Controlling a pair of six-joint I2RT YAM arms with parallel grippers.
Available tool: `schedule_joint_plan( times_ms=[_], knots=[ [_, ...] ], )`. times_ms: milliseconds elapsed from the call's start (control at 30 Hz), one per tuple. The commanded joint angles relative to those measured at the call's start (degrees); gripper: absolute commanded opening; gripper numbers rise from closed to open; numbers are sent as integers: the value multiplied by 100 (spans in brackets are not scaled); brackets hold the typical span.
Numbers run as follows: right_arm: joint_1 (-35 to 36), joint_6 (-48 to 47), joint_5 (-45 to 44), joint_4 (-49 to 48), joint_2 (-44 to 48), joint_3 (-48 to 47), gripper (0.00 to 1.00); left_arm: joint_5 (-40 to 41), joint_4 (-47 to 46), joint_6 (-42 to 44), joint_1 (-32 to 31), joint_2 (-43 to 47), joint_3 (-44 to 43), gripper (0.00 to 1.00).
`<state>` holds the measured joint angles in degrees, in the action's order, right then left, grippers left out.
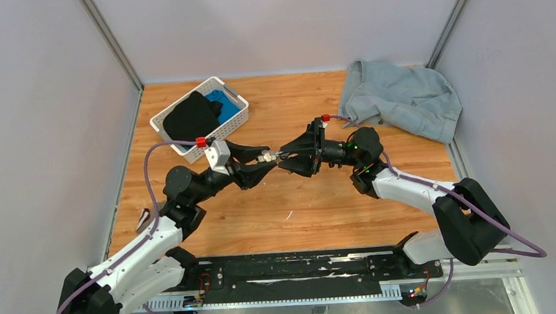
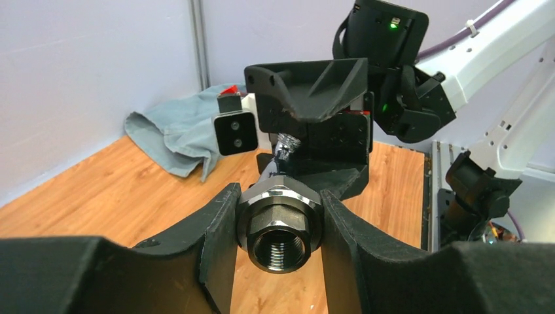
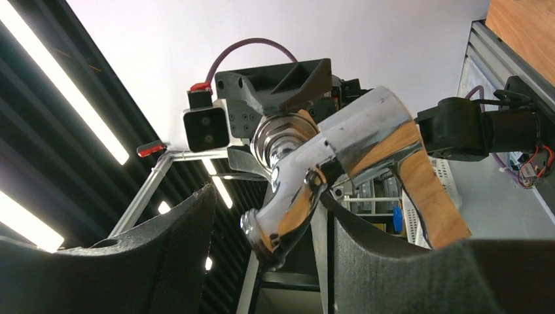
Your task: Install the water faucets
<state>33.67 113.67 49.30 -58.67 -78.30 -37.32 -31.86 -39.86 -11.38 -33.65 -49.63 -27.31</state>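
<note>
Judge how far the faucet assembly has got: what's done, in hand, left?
Done: both parts lifted off the table. In hand: left pincer clamps the threaded fitting, right pincer is open around the tap, their ends meeting mid-air. Left: thread depth is not visible; screwing tight probably remains.

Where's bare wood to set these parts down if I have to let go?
Widest: the wood in front of the black rail. Also the far strip between basket and blue cloth. Crowded mid-table, where the left fingers with nut meet the right fingers around tap.
</note>
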Motion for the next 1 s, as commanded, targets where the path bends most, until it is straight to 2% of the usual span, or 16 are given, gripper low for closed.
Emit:
schedule_joint_plan(
  times_ms=[0, 267, 333, 400, 467, 533, 600, 667, 700, 767, 867, 967],
  knots=[
    [-25, 33, -85, -372, -45, 169, 55, 343, -1227, -570, 120, -18, 123, 0],
    [-34, -110, 47, -551, 131, 242, 57, 447, -1516, -985, 443, -92, 265, 0],
    [-93, -364, 138, -484, 300, 172, 56, 426, -1506, -1125, 537, -123, 247, 0],
    [-223, -917, 320, -21, 604, -7, 54, 409, -1452, -1317, 619, -145, 200, 0],
    [-448, -1922, 512, 1071, 1073, -255, 53, 343, -1188, -1588, 709, -194, -7, 0],
    [-714, -3746, 555, 2769, 1721, -626, 51, 264, -741, -1903, 785, -256, -275, 0],
    [-908, -5868, -81, 5035, 2296, -1189, 50, 69, -474, -2247, 849, -331, -495, 0],
    [-908, -7640, -841, 6351, 2793, -1551, 50, -129, -491, -2576, 904, -399, -609, 0],
    [-906, -8197, -1104, 6505, 3025, -1493, 50, -194, -511, -2728, 930, -415, -641, 0],
    [-914, -9137, -1193, 6037, 3516, -1072, 49, -346, -603, -3001, 975, -441, -699, 0],
    [-906, -9657, -1082, 4303, 4118, -182, 53, -664, -656, -3554, 1049, -595, -906, 0],
    [-914, -10026, -950, 4199, 4166, -144, 65, -823, -876, -4238, 1109, -766, -1045, 0]
  ],
)
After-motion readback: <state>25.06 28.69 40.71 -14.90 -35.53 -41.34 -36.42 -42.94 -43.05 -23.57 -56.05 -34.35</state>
